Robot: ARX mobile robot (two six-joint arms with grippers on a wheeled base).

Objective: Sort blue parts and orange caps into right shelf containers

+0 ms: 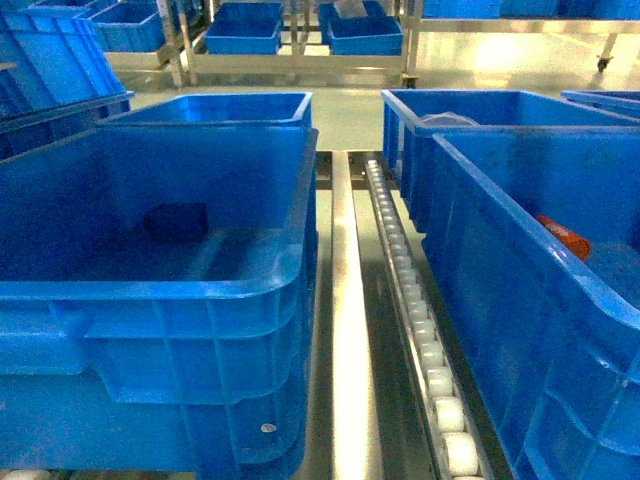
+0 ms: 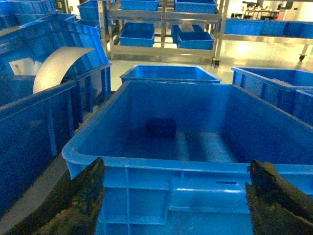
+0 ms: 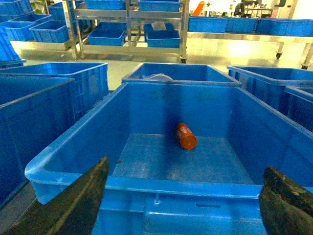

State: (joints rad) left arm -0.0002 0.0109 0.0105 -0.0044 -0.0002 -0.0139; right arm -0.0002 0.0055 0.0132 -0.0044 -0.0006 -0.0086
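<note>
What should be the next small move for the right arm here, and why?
Probably lower the right gripper forward into the near right bin toward the orange cap. The cap lies alone on its side on the bin floor, untouched. The jaws stand partly open and empty, above the near rim, so a short descent would set up a grasp. The left gripper is likewise open over its own bin.
</note>
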